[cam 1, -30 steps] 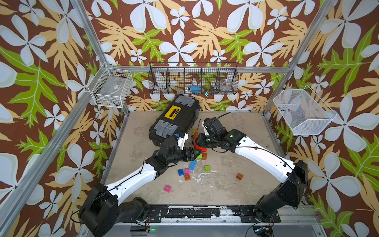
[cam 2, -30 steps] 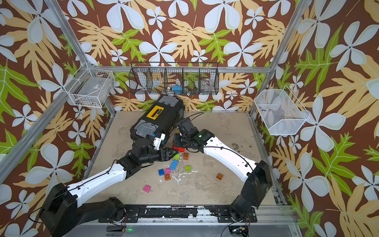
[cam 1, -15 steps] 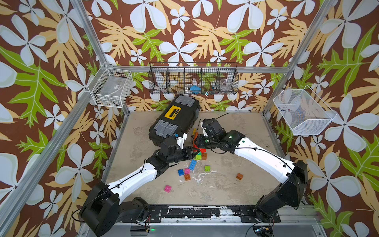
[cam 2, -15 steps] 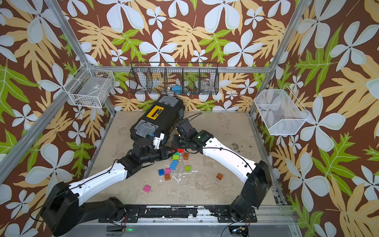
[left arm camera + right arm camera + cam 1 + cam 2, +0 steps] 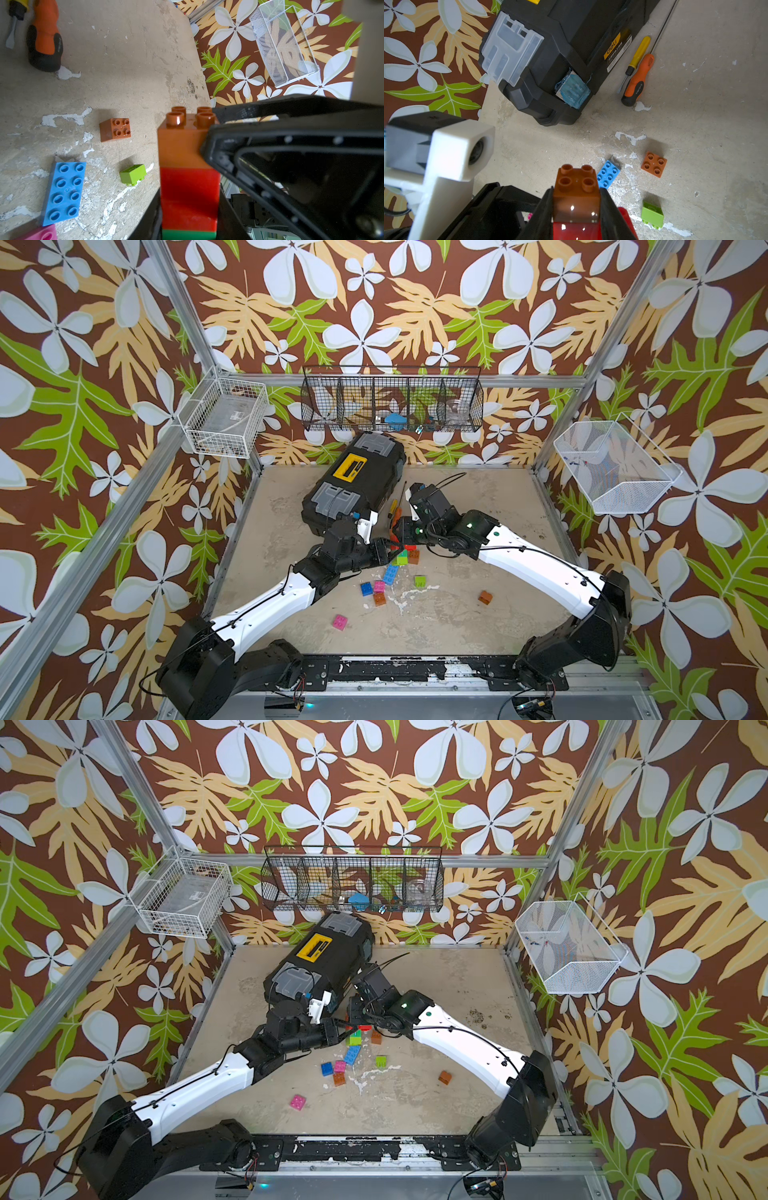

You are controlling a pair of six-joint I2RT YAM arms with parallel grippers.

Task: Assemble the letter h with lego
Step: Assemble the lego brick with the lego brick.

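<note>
Both top views: brick stack (image 5: 407,548) at frame centre, at meeting point of arms, over desk (image 5: 478,510).
Left wrist: left end effector (image 5: 189,220) clamped on stack's red-green base.
Right wrist: right end effector (image 5: 576,199) hugging orange-brown brick (image 5: 576,182), fingers flush on both sides.
Step, by the look: seating short column's top brick. Next, likely: easing right off, fetching blue brick (image 5: 62,191).

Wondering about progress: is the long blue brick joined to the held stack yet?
No, the long blue brick lies flat on the table, apart from the stack.

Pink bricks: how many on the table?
2. One pink studded plastic brick lies alone near the front edge; the other pink brick sits beside a blue square brick. Others may be hidden.
</note>
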